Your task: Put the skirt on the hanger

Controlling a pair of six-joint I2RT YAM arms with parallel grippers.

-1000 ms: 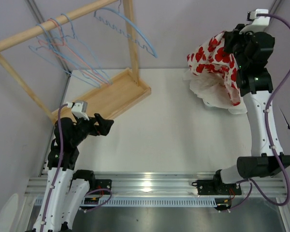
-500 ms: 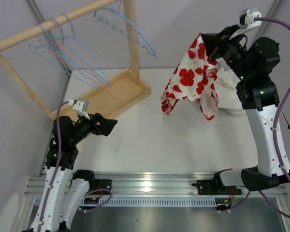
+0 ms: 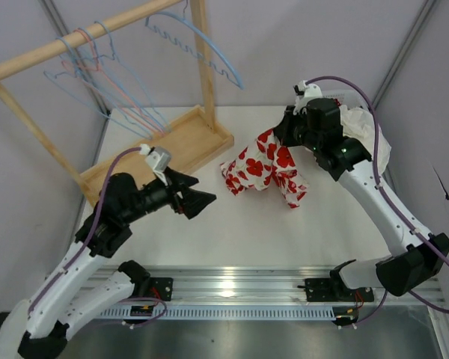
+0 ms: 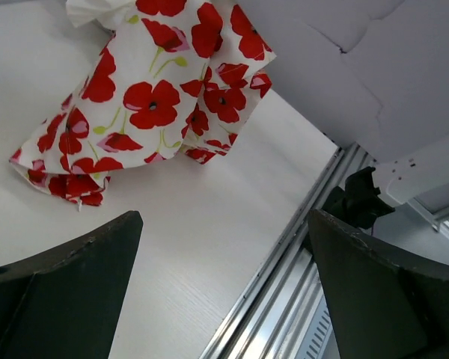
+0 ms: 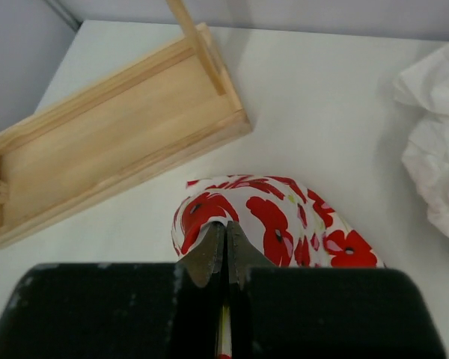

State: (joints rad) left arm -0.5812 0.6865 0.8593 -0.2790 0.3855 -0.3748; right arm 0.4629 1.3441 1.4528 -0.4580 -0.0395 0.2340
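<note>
From above, the crumpled poppy-print skirt (image 3: 262, 168) sagged onto the tabletop (image 3: 284, 232) right of the wooden rack base (image 3: 165, 153), pinched by the right claw (image 3: 282, 133); the left claw (image 3: 197, 193) stood spread. The left wrist view cropped the skirt's upper folds. The right wrist view hid the pinched edge between pressed black fingers (image 5: 202, 258).

Robot lab cell, aluminium rail (image 3: 232, 286), grey partition walls (image 3: 299, 45)

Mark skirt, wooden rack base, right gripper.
skirt (image 3: 263, 166), top external view, middle of the poppy fabric.
wooden rack base (image 5: 112, 127), right wrist view, bare board inside the tray.
right gripper (image 5: 225, 233), right wrist view, between its shut fingertips pinching the skirt.
</note>
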